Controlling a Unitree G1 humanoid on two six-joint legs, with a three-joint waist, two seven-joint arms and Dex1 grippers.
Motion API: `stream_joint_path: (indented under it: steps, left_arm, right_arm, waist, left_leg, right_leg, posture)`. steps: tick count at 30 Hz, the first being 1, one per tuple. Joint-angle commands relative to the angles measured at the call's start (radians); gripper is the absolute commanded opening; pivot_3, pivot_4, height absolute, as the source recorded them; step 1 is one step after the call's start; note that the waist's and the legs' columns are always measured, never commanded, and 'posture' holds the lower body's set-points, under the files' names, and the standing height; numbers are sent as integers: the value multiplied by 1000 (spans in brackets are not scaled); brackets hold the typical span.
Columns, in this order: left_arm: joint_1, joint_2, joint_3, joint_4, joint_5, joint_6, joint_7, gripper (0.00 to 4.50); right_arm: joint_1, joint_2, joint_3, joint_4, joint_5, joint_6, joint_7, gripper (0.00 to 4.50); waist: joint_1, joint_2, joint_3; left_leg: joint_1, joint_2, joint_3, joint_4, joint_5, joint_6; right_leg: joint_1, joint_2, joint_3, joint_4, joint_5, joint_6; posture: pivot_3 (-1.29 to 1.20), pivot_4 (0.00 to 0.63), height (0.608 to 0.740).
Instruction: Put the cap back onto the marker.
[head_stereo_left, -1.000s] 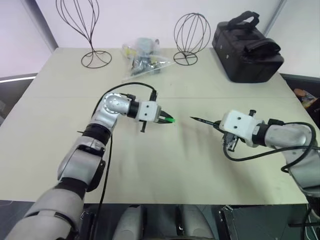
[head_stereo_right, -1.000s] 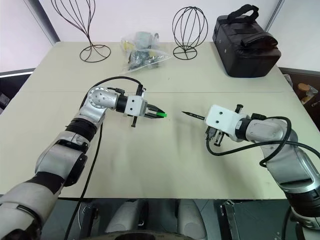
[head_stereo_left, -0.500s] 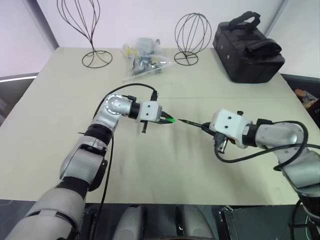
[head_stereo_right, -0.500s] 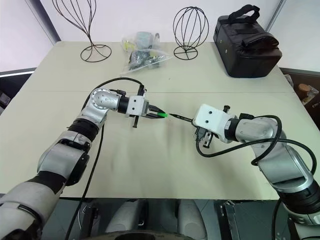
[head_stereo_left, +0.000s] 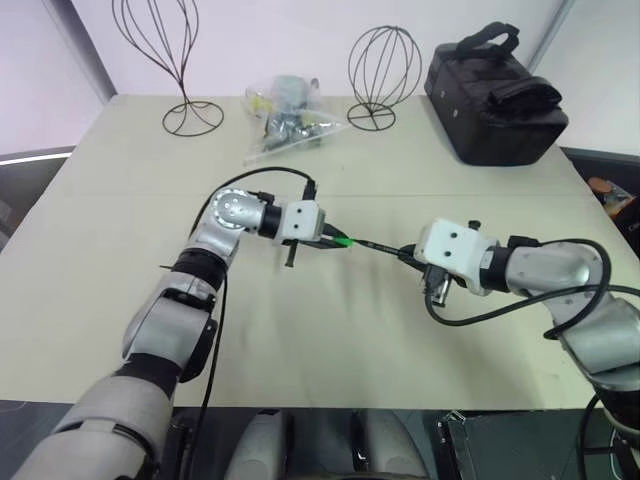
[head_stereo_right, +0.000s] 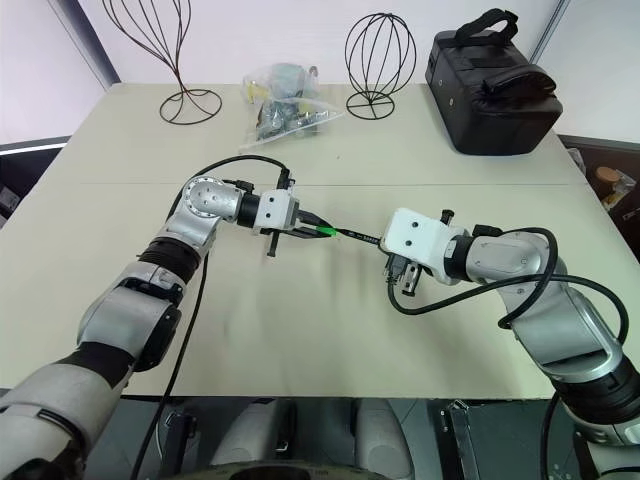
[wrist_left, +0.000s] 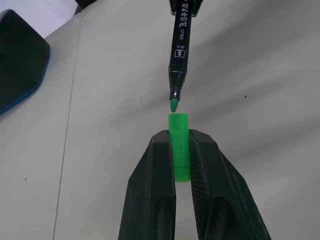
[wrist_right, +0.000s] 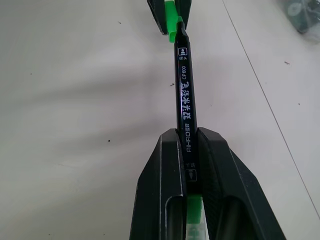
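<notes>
Beige surface (head_stereo_left: 330, 330) beneath both arms. Left end effector (wrist_left: 179, 150) clamped on green cap (wrist_left: 178, 131), open mouth facing marker (wrist_right: 184, 85). Right end effector (wrist_right: 189, 165) clamped on marker's rear, long axis aimed straight at cap, green nib just short of mouth. Barrel print: "CP600", further characters unread.

A lab-like test room: beige table (head_stereo_left: 100, 250), wire stands (head_stereo_left: 383, 65), black bag (head_stereo_left: 495, 95)

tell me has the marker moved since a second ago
Yes. The marker, held in the right gripper, has moved left across the table toward the cap; its tip was nearer the black bag side.
</notes>
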Motion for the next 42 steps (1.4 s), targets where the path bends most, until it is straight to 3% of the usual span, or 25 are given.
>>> stream_joint_path:
  steps: [1, 42]
  left_arm:
    - [-29, 23, 21, -17, -18, -8, -12, 0]
    - [-20, 16, 28, -86, -65, 46, -47, 0]
  right_arm:
    - [-14, -15, -11, -23, 7, -13, 2, 72]
    - [-11, -13, 11, -6, 6, -26, -6, 72]
  waist:
    - [-1, 0, 0]
    - [0, 0, 0]
  left_leg:
    - [0, 0, 0, 0, 0, 0]
    - [0, 0, 0, 0, 0, 0]
  right_leg:
    - [0, 0, 0, 0, 0, 0]
    - [0, 0, 0, 0, 0, 0]
  posture:
    - [0, 150, 740]
    - [0, 150, 740]
